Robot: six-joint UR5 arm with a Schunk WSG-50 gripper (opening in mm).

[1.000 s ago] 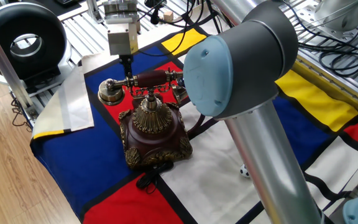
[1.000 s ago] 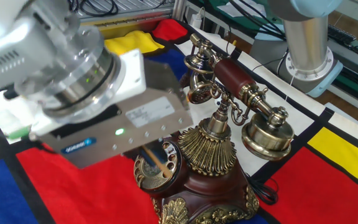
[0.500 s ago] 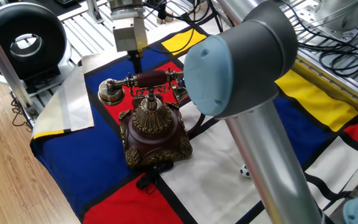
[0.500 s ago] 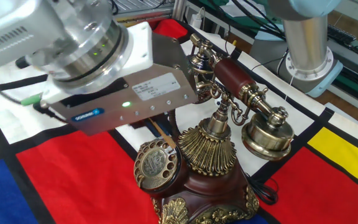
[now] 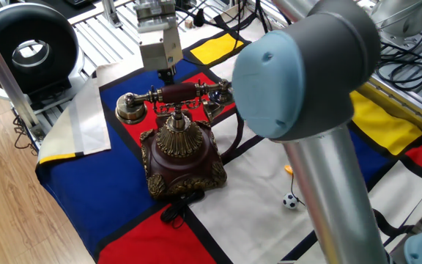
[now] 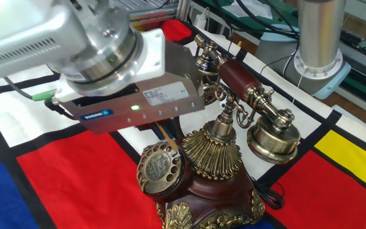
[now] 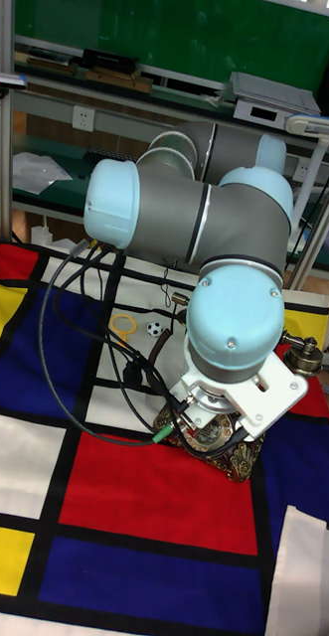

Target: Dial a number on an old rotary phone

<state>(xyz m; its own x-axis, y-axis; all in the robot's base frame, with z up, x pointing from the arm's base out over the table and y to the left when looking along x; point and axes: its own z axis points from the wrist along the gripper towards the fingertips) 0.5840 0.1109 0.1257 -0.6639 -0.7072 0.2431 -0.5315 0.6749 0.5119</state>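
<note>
The old rotary phone (image 5: 182,154) stands on the coloured cloth, its maroon-and-brass handset (image 5: 178,93) resting across the brass cradle. In the other fixed view its brass dial (image 6: 159,168) faces up at the front left, below the handset (image 6: 240,83). My gripper (image 6: 173,127) hangs above and behind the dial, its jaws shut on a thin wooden stick (image 6: 165,135). The stick's tip sits at the dial's upper right edge. In one fixed view the gripper (image 5: 168,73) hovers behind the handset. In the tall view my wrist covers most of the phone (image 7: 239,462).
A big black ring-shaped device (image 5: 28,51) stands at the back left, and a folded white cloth (image 5: 86,117) lies beside the phone. A small ball (image 5: 290,201) lies on the white patch. My arm's elbow (image 5: 306,81) fills the foreground. The arm's base (image 6: 316,44) stands behind the phone.
The gripper has drawn back from the dial. The stick's tip, which rested in the dial a second ago, now sits at its upper right edge. The phone has not moved.
</note>
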